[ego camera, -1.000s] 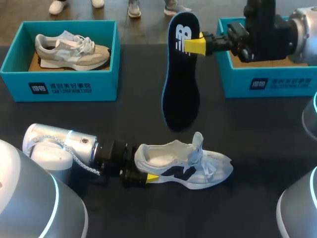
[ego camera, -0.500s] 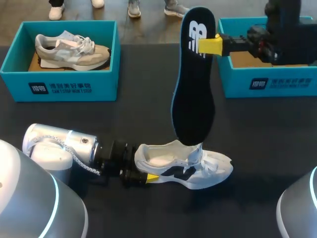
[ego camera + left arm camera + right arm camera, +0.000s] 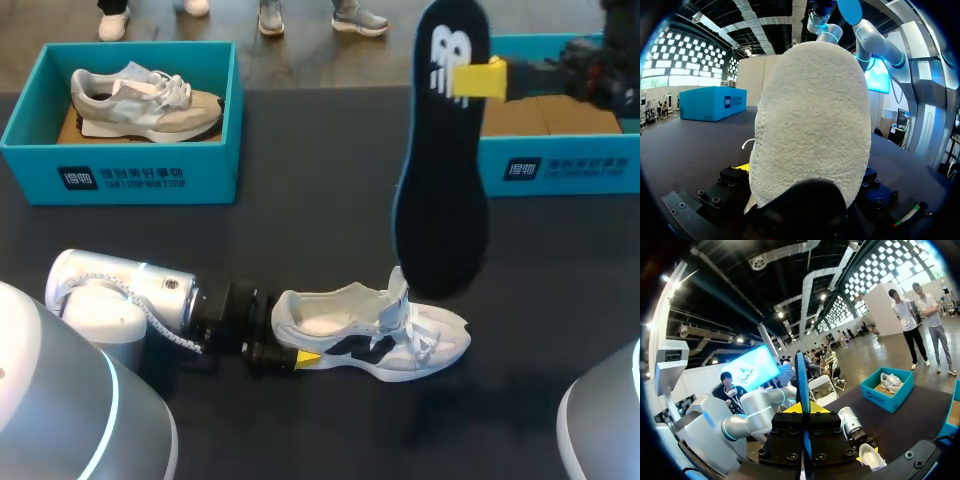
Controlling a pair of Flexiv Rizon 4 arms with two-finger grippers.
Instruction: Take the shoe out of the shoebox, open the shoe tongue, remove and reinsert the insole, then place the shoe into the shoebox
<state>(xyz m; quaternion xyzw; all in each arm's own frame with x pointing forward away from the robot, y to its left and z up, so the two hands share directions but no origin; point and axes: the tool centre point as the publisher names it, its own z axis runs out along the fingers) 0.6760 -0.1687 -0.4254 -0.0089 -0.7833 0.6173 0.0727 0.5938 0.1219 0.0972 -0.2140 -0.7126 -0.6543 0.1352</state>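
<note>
A white shoe (image 3: pixel 372 335) with a dark side logo lies on its sole near the table's front, toe to the right and tongue lifted. My left gripper (image 3: pixel 290 340) stands open around its heel; one yellow fingertip (image 3: pixel 307 357) lies along the near side and the far finger is hidden. The textured heel (image 3: pixel 812 125) fills the left wrist view. High above the table, my right gripper (image 3: pixel 472 78) is shut on the black, blue-edged insole (image 3: pixel 443 170), which hangs toe down over the shoe's front. The right wrist view shows the insole (image 3: pixel 801 380) edge-on between the fingers.
A teal shoebox (image 3: pixel 150 175) at the back left holds a grey and beige shoe (image 3: pixel 140 100). A second teal shoebox (image 3: pixel 560 165) stands open at the back right, partly behind the insole and my right arm. Dark table stretches between them.
My right gripper has carried the insole to the right and higher, from above the shoe's heel side to over its toe side. The left arm and the shoe have stayed put.
</note>
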